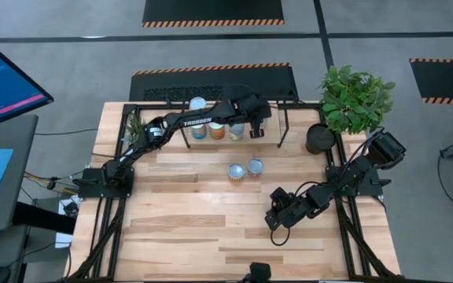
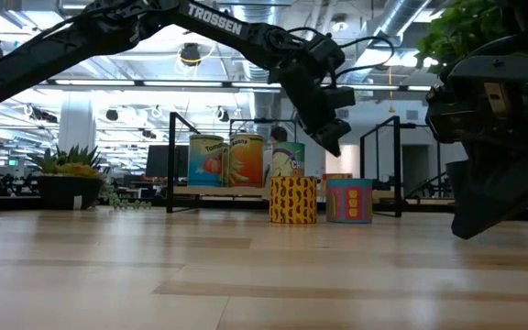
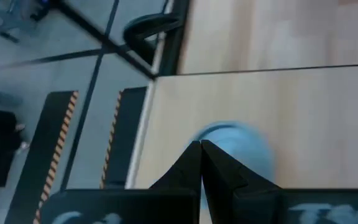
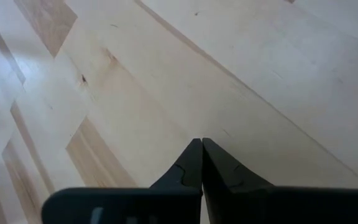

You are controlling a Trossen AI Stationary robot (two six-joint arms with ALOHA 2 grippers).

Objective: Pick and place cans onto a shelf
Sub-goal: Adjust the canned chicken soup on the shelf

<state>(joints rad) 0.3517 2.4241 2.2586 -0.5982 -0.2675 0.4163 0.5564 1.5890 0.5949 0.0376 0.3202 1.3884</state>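
Plank table [image 1: 179,236]: carries everything.

Shelf [image 2: 180,190]: set along the table's far edge, raised on thin black legs, serving as the drop-off spot for the tins.

Left arm: reaches from the table's left edge across to the far edge. Left gripper [image 2: 331,137] hangs above the shelf with fingers pressed together and nothing between them; its wrist view shows a round pale-blue top just below the tips. Probably a pose on the way to a pick-up.

Right arm: folded low near the table's right edge. Right gripper [image 1: 278,216] points down at bare planks, fingers together, holding nothing; likely waiting clear of the other arm's path.

Dark plant pots [image 1: 319,139]: two, one at the far right corner, with a leafy green plant, the other at the far left, with a spiky plant, outside the job.

Cans, six countable:
- Three on the shelf in a row [image 1: 216,130], upright, grouped toward its left end, leaving room further along.
- One silver-topped can [image 1: 197,103] further back by the far edge; on the shelf or behind it, cannot tell.
- Two on the table's middle, close together, upright: a yellow patterned can [image 2: 293,200] and a teal can [image 2: 349,200], presumably left to move.
- Possibly more hidden under the left arm.
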